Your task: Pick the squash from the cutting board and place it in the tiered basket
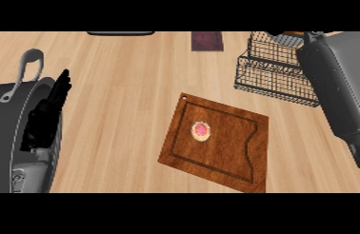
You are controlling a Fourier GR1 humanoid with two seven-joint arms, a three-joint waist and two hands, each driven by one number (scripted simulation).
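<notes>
The right arm reaches over the tiered basket (275, 71) at upper right; its hand is hidden, so its grip and the squash cannot be made out. The left hand (48, 112) rests open at the left edge. The cutting board (218, 142) lies mid-surface.

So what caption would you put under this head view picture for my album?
Right forearm stretched over the tiered basket; left hand resting open, cutting board between.
</notes>
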